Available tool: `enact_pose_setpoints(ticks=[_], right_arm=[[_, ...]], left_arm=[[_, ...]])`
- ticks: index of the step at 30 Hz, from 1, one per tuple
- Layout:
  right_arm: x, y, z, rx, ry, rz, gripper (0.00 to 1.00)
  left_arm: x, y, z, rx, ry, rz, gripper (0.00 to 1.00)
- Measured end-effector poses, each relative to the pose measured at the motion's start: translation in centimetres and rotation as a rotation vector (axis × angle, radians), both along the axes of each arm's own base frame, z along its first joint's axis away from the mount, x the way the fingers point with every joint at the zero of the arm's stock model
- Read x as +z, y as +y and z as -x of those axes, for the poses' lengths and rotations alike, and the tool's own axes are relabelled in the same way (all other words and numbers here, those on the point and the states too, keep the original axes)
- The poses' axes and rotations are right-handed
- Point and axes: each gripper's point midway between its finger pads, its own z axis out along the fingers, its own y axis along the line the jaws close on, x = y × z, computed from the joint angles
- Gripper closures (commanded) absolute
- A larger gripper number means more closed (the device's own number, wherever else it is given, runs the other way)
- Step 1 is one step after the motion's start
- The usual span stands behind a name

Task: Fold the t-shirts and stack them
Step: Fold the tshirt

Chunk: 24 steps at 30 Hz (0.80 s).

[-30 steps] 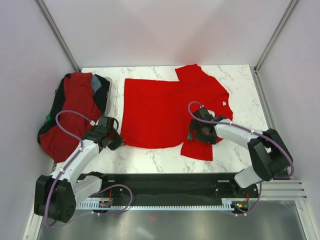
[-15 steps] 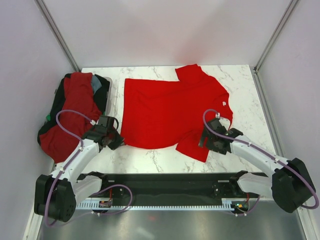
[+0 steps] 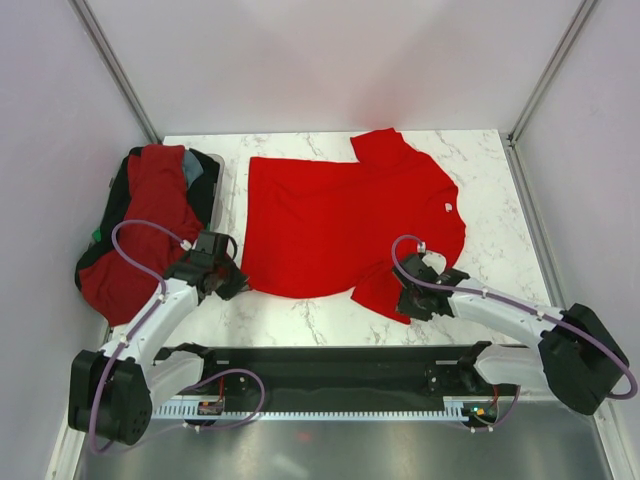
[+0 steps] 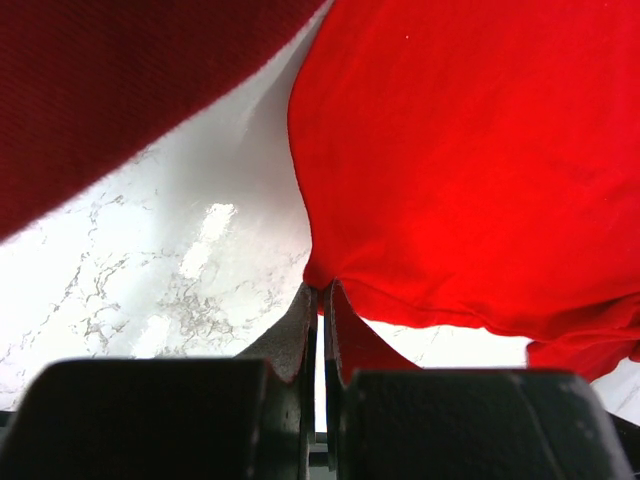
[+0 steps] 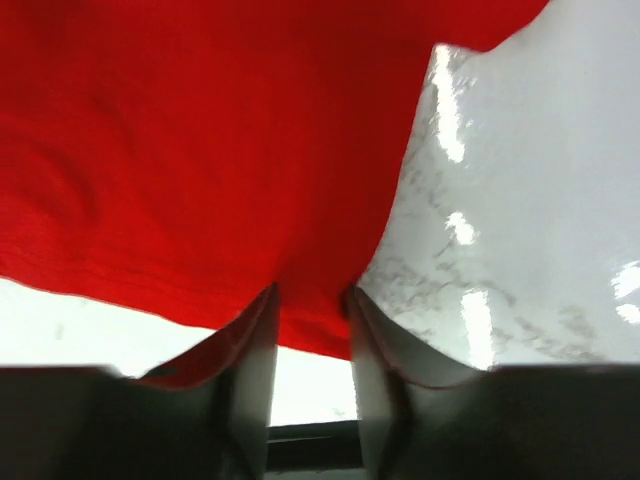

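Red shirt (image 3: pixel 330 225) lies flat at the middle of the bench (image 3: pixel 490 180), long axis left–right, collar toward the right edge, hem beside the bin (image 3: pixel 213 190) of piled shirts (image 3: pixel 150 215) at the left edge. Bare bench shows along the right and near edges. Left end effector (image 3: pixel 240 284) pinches the near hem corner; right end effector (image 3: pixel 402 301), part-spread, straddles the near sleeve's edge.

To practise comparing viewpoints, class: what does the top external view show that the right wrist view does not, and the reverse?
Only top external: the dark bin heaped with dark red and grey-blue shirts, the left tool, the white neck label. Only right wrist: the near sleeve's edge lying between the right tool's parted fingers. Both: the bright red cloth t-shirt, the white marble table.
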Motion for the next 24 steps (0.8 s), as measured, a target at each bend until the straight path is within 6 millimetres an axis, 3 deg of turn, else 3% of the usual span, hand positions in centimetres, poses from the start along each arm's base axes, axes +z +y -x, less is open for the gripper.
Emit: enact_pose_setpoints(ticks=[2, 3, 4, 5, 11, 19, 24], right_arm=[[-0.1, 0.2, 0.0, -0.005, -0.007, -0.012, 0.76], [-0.1, 0.2, 0.1, -0.008, -0.011, -0.015, 0.91], [-0.1, 0.2, 0.1, -0.013, -0.014, -0.021, 0.98], [-0.2, 0.3, 0.2, -0.016, -0.015, -0.027, 1.0], [1.1, -0.2, 1.0, -0.033, -0.028, -0.049, 1.0], [9.2, -0.2, 1.9, -0.024, -0.154, -0.174, 1.0], [11.3, -2.1, 3.5, -0.051, -0.167, -0.17, 1.0]], left_arm=[[0.0, 0.0, 0.0, 0.0, -0.001, 0.0, 0.98], [0.0, 0.0, 0.0, 0.0, -0.001, 0.0, 0.98], [0.0, 0.0, 0.0, 0.0, -0.001, 0.0, 0.98], [0.0, 0.0, 0.0, 0.0, -0.002, 0.001, 0.98], [0.4, -0.6, 0.5, -0.019, 0.01, 0.033, 0.98], [5.0, -1.6, 1.2, -0.06, -0.072, 0.104, 0.98], [5.7, -1.4, 2.9, -0.073, -0.078, 0.116, 0.98]])
